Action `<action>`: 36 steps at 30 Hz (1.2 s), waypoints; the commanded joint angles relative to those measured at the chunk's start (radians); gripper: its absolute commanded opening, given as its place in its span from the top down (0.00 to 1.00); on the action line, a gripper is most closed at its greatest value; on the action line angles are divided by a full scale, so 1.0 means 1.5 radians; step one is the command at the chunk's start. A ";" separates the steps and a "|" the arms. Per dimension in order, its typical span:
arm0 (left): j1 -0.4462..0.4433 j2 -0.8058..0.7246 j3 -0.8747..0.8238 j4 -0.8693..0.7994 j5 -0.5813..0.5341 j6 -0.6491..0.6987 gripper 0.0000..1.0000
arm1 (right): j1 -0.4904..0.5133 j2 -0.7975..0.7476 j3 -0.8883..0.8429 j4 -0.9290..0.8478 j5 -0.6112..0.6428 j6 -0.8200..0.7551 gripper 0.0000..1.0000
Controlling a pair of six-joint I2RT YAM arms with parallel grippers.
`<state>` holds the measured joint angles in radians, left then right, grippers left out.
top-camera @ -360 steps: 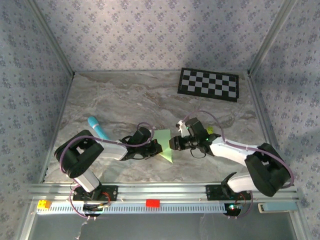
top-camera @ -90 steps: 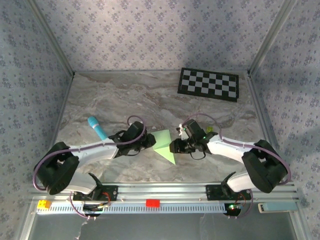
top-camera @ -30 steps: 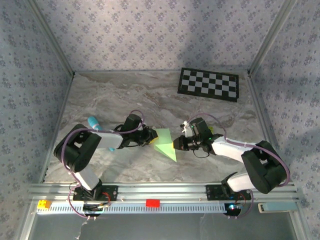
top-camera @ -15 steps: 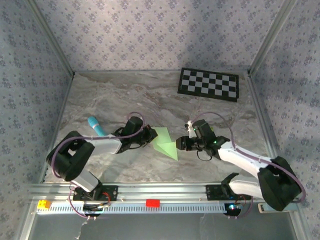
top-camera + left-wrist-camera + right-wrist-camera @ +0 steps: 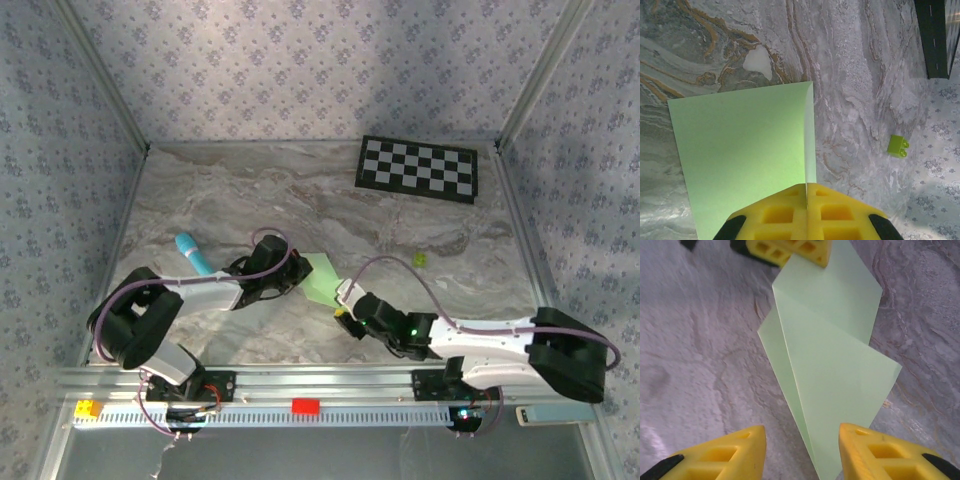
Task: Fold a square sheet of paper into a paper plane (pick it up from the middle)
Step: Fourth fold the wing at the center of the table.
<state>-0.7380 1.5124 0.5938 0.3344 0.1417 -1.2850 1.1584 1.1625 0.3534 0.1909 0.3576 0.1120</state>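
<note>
- Left claw (image 5: pixel 806 212) is clenched on the sheet of paper (image 5: pixel 740 150). The folded edge runs straight into the seam between its fingers.
- My read: it's the anchor, so the sheet can't slide while the other arm works.
- The sheet sits low on the tabletop (image 5: pixel 250 190), near the middle, between the two claws. It's partly folded, with layered flaps narrowing to a point at the right arm's end. Not a dart yet.
- Right claw (image 5: pixel 801 445) has its jaws apart and is gripping nothing. The pointed end lies between its fingers, nearer one of them.
- Likely it's lined up to press or re-grip that tip for the next crease.
- Risk: thin paper with one pinch point. A push from the right could buckle it instead of creasing it.
- Surface: flat, marbled grey-beige.
- Also on it: checkerboard (image 5: pixel 418 168) at the far right, cyan stick (image 5: pixel 196 256) beside the left arm, small lime block (image 5: pixel 898 145) right of the sheet.
- Room: floral-print walls (image 5: pixel 300 70) on three sides, aluminium rail (image 5: pixel 330 380) along the near edge.
</note>
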 commanded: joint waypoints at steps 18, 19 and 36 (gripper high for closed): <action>0.002 -0.008 0.036 -0.049 0.012 0.008 0.97 | 0.029 0.172 0.076 0.046 0.143 -0.070 0.61; 0.002 -0.009 0.036 -0.048 0.012 0.010 0.96 | 0.029 0.174 0.076 0.047 0.143 -0.069 0.62; 0.006 -0.010 0.038 -0.053 0.017 0.011 0.96 | 0.025 0.209 0.093 0.048 0.145 -0.049 0.76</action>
<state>-0.7349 1.5124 0.6224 0.2867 0.1619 -1.2758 1.1938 1.4628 0.4698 0.2592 0.5617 0.0177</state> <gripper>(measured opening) 0.043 0.240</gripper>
